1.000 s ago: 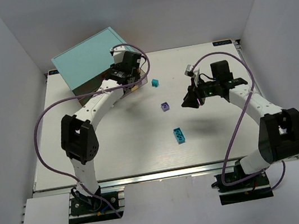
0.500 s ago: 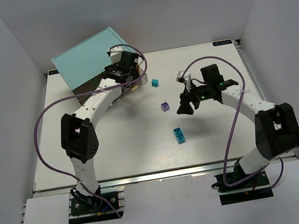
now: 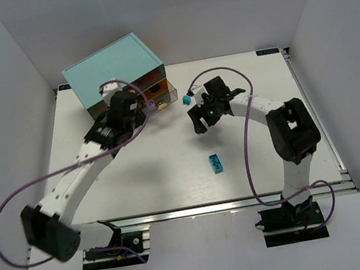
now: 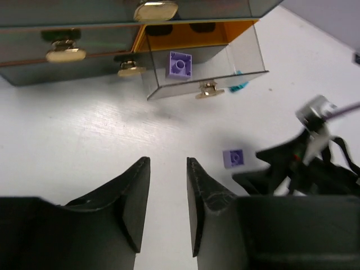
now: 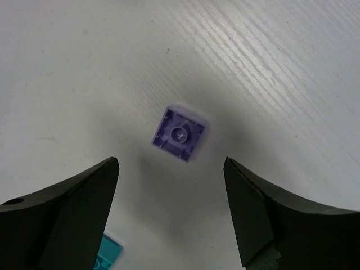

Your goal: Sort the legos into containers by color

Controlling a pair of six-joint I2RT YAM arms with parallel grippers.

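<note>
A purple lego point(image 5: 178, 133) lies upside down on the white table, just beyond my right gripper point(image 5: 170, 164), which is wide open above it. In the top view this gripper point(image 3: 198, 126) hides that lego. My left gripper point(image 4: 168, 162) is open and empty, back from the teal cabinet point(image 3: 115, 68). One drawer point(image 4: 205, 67) stands pulled out with another purple lego point(image 4: 179, 63) inside. The loose purple lego also shows in the left wrist view point(image 4: 233, 158). A small cyan lego point(image 3: 188, 99) lies beside the open drawer. A longer cyan lego point(image 3: 215, 162) lies mid-table.
The other drawers point(image 4: 66, 52) are closed, with brass-coloured knobs. The left arm point(image 3: 82, 167) stretches diagonally across the table's left half. White walls enclose the table on three sides.
My left gripper has drawn back from the open drawer toward the near left. My right gripper has moved left and now hangs over the purple lego.
</note>
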